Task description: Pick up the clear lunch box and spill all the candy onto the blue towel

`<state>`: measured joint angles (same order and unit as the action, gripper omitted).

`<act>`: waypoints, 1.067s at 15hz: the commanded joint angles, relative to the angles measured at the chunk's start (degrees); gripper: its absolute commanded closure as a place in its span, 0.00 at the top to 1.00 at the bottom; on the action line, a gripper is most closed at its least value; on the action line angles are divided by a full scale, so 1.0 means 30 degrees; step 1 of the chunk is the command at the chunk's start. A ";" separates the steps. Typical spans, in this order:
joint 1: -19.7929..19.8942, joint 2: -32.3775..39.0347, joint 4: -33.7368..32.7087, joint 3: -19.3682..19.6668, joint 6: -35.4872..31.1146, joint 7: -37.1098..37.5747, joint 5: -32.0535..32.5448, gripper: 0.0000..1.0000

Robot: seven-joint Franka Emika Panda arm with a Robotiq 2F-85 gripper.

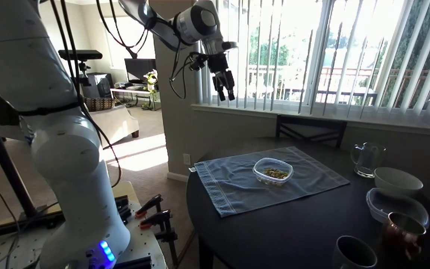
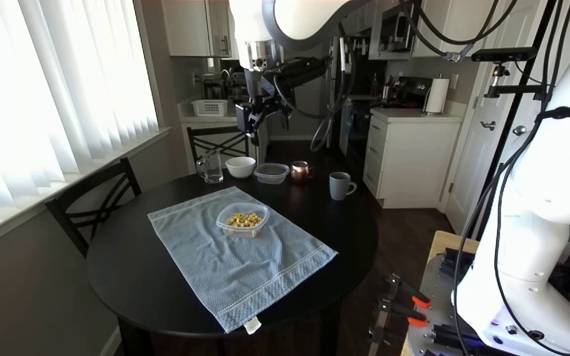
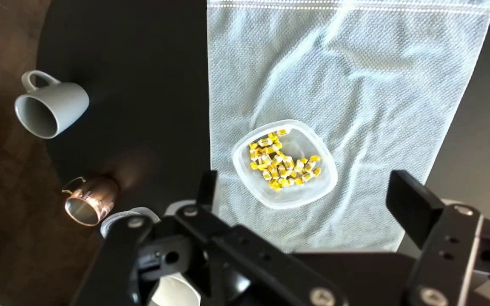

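The clear lunch box [image 1: 271,182] stands upright on the blue towel [image 1: 230,183]. It also shows in an exterior view [image 2: 239,231] and in the wrist view [image 3: 302,146]. The candy [image 3: 282,166] is a cluster of yellow and whitish pieces inside the box, seen in both exterior views [image 1: 276,173] [image 2: 244,219]. The towel lies slightly wrinkled on the dark round table. My gripper [image 1: 227,98] is high above the table, apart from the box. In the wrist view its fingers [image 3: 304,187] are wide apart with nothing between them; the box lies far below.
On the table beside the towel stand a clear glass mug [image 1: 370,158], a white bowl [image 1: 398,180], another clear container [image 1: 398,205], a copper mug [image 1: 403,233] and a grey mug [image 2: 339,186]. Chairs [image 2: 99,202] stand at the table edge near the window blinds.
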<state>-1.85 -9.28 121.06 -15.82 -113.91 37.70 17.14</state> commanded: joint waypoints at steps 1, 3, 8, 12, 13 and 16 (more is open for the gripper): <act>-0.0523 0.0094 -0.0106 0.0589 0.0054 0.0058 0.0083 1.00; -0.0525 0.0117 -0.0127 0.0620 0.0054 0.0063 0.0081 1.00; -0.1172 -0.0359 0.0329 0.0539 -0.0076 0.0443 -0.0685 1.00; -0.0992 0.2602 -0.1228 0.0818 -0.0843 0.0297 0.0753 1.00; -0.1016 0.3652 -0.1766 0.0978 -0.1067 0.0079 0.1087 1.00; -0.1538 0.7371 -0.4428 0.1646 -0.0953 -0.0691 0.2055 1.00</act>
<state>-4.93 1.62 116.57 -12.72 -117.15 37.85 20.41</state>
